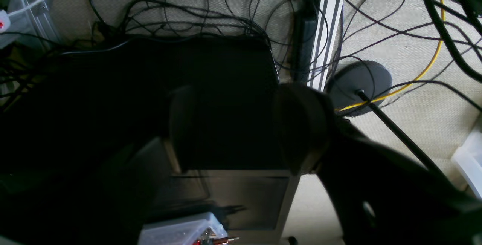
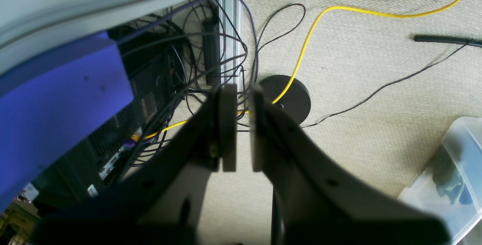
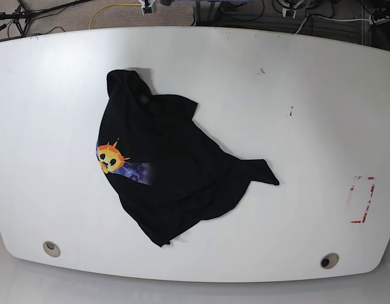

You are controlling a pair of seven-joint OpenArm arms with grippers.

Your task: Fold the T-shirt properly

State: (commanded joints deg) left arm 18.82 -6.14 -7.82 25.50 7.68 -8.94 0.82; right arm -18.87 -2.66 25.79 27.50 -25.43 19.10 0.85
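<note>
The black T-shirt (image 3: pixel 176 171) lies crumpled and partly spread on the white table (image 3: pixel 277 95), left of centre in the base view. Its sun-face print (image 3: pixel 113 158) shows at the left edge, and one corner trails out to the right. Only the tips of both grippers appear in the base view, at the top edge. Both wrist views look down at the floor beside the table, away from the cloth. My left gripper (image 1: pixel 241 124) is dark and blurred, its fingers wide apart with nothing between them. My right gripper (image 2: pixel 243 124) has its pads nearly together with only a narrow slit, holding nothing.
A red outline mark (image 3: pixel 361 199) sits near the table's right edge. Two round holes (image 3: pixel 51 248) (image 3: pixel 326 260) lie along the front. On the floor are tangled cables, a black box (image 1: pixel 211 86), a round stand base (image 2: pixel 290 96) and a clear plastic bin (image 2: pixel 452 173).
</note>
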